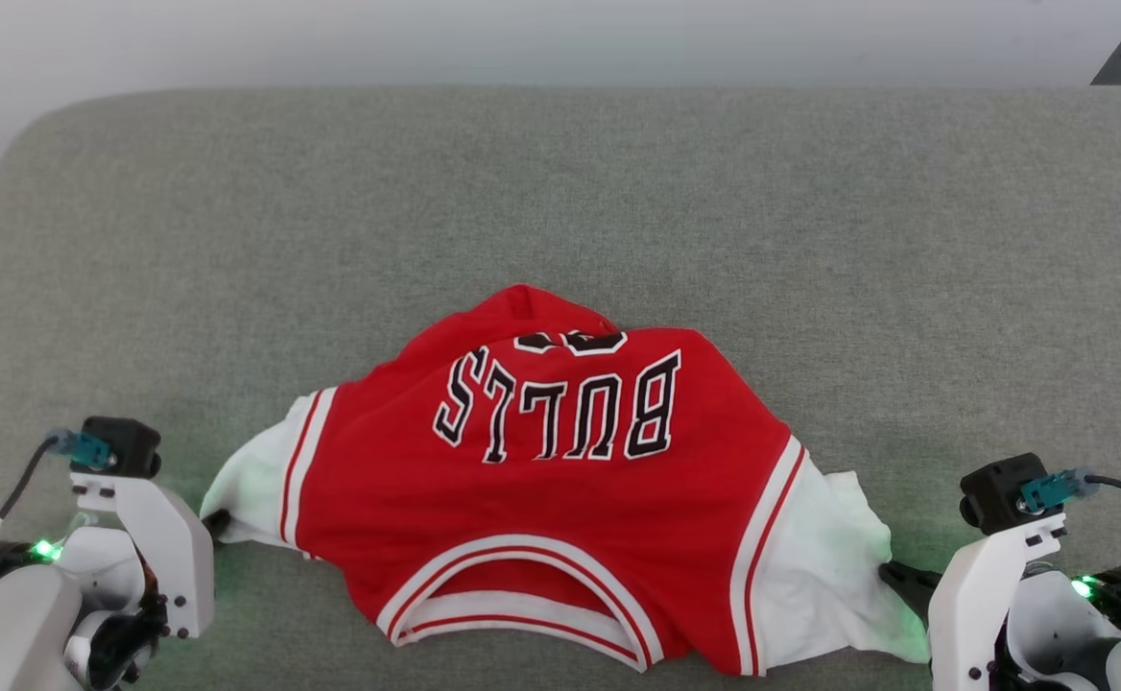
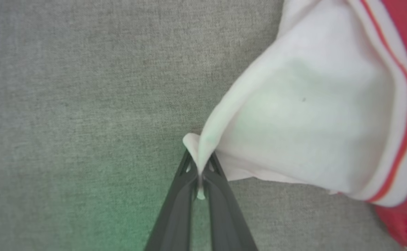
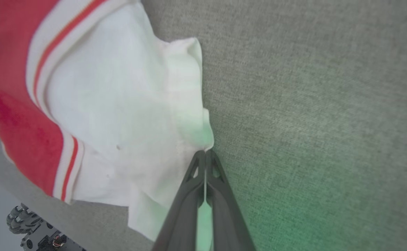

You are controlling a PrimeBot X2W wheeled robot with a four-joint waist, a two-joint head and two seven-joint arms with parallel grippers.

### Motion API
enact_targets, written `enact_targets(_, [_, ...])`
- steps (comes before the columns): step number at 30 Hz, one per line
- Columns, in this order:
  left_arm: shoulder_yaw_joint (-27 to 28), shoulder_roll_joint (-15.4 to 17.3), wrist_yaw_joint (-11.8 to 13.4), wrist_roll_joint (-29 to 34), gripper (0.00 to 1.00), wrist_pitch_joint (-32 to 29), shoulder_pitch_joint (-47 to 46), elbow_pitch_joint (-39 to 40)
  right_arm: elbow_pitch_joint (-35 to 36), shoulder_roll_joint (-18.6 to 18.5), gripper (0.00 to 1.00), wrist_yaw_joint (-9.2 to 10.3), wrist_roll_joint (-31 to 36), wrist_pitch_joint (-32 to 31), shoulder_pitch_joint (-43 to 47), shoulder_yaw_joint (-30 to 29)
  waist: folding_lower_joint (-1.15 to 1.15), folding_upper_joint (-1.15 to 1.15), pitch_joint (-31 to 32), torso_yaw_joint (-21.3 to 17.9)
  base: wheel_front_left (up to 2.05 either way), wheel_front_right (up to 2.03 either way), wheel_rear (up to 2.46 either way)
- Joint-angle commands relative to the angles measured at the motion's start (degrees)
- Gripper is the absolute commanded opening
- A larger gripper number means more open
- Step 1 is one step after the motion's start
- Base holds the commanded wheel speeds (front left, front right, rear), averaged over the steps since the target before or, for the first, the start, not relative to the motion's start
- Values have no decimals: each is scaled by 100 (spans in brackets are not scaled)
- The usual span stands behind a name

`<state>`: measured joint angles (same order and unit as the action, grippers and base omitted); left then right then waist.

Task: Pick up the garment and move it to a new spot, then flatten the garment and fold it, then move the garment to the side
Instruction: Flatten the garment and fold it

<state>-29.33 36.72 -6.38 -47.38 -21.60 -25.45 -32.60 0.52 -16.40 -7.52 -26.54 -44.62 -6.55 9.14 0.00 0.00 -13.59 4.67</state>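
A red jersey-style garment (image 1: 541, 480) lies rumpled on a grey fabric-covered surface (image 1: 560, 192), in the middle near the robot's edge; its black-and-white lettering reads upside down and its striped collar faces the robot; a white sleeve spreads out at each side. The left arm sits low at the lower left of the head view, fingers pointing inward; the left gripper (image 2: 200, 164) is closed tight on the tip of the sleeve on that side, a pinch of cloth showing between its dark fingers. The right arm mirrors it at the lower right; the right gripper (image 3: 206, 155) is closed on the other sleeve's edge, white cloth caught between its fingers.
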Motion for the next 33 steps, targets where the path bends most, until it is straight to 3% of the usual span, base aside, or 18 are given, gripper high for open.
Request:
enact_targets(1, [-157, -160, -60, -48, 0, -93, 107, -52, -60, -63, 0, 6, -32, -26, -75, 1, 0, 0, 57, 7, 0, 0, 0])
enact_targets(14, [-74, 208, -29, -192, 0, -658, -499, 789, 186, -355, 0, 5, -623, -47, -1084, -232, 0, 0, 636, -2, 0, 0, 0])
enact_targets(21, [-19, 326, 29, -126, 0, -1004, -1123, 1272, 98, -386, 0, 5, -617, 221, -1873, -183, 0, 0, 948, 13, 0, 0, 0])
enact_targets(33, [-19, 77, -42, 121, 0, -1291, -3051, 1280, -1051, -334, 0, 5, -716, 1339, -4058, 193, 0, 0, 1467, 82, 0, 0, 0])
